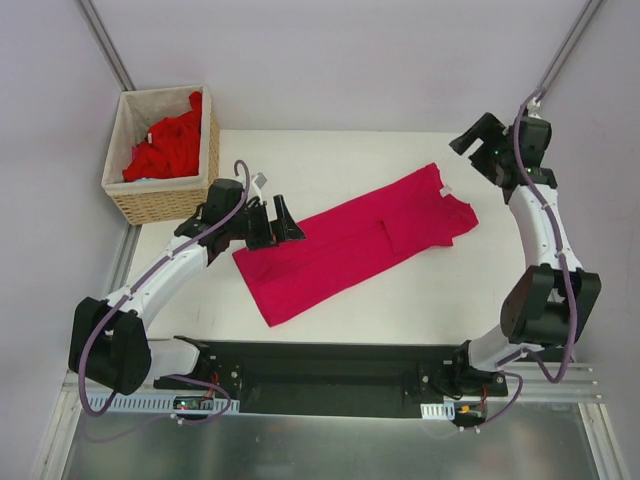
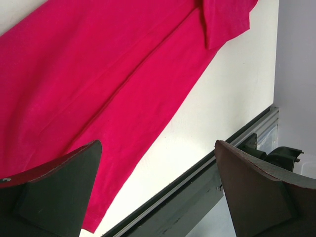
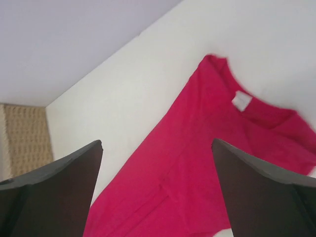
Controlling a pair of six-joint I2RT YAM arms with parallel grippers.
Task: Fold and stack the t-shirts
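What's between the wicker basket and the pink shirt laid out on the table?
The left pincer, open, sits there, right at the edge of the magenta shirt, with the wicker basket behind its arm. The top external view shows it.

We're looking at a robot lab cell: white table (image 1: 420, 300), plain enclosure walls (image 1: 350, 60), aluminium rail (image 2: 197, 190), black mounting plate (image 1: 330, 372).

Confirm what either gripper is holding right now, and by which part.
Nothing is held. The left gripper is open over the magenta t-shirt; the right gripper is open too, well clear of the cloth.
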